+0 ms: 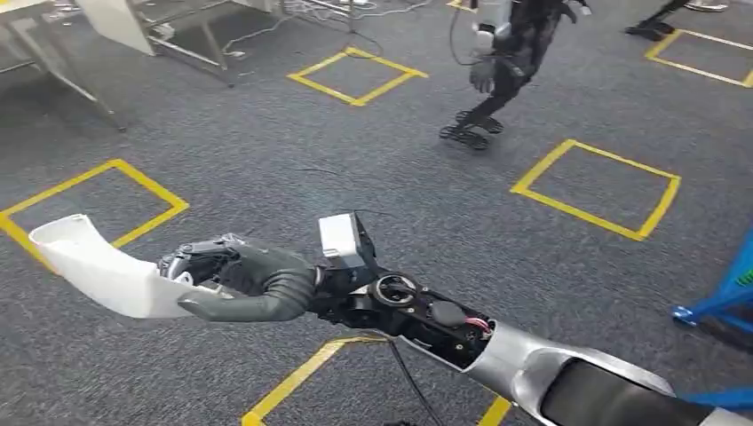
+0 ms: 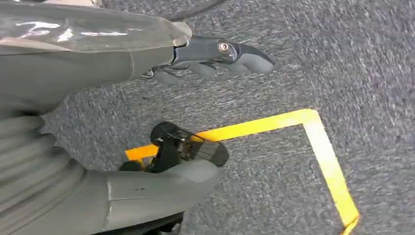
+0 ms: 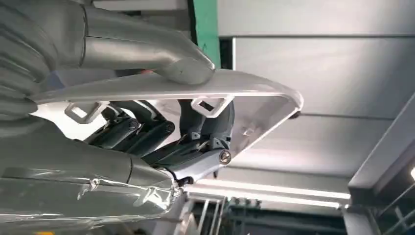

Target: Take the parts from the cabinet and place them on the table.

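Observation:
A white curved plastic part [image 1: 98,266] sticks out to the left from my right hand [image 1: 253,280], which grips one end of it above the carpet in the head view. In the right wrist view the thumb lies over the part's [image 3: 195,88] outer face and the dark fingers [image 3: 205,127] wrap its ribbed inner side. My left hand [image 2: 147,58] hangs over the carpet with nothing in it, its fingers [image 2: 220,51] held apart from the thumb [image 2: 161,183].
Grey carpet carries yellow tape squares [image 1: 595,186]. Another dark robot [image 1: 502,62] stands ahead near the top middle. Metal table legs [image 1: 80,89] stand at the upper left. A blue frame [image 1: 724,306] stands at the right edge.

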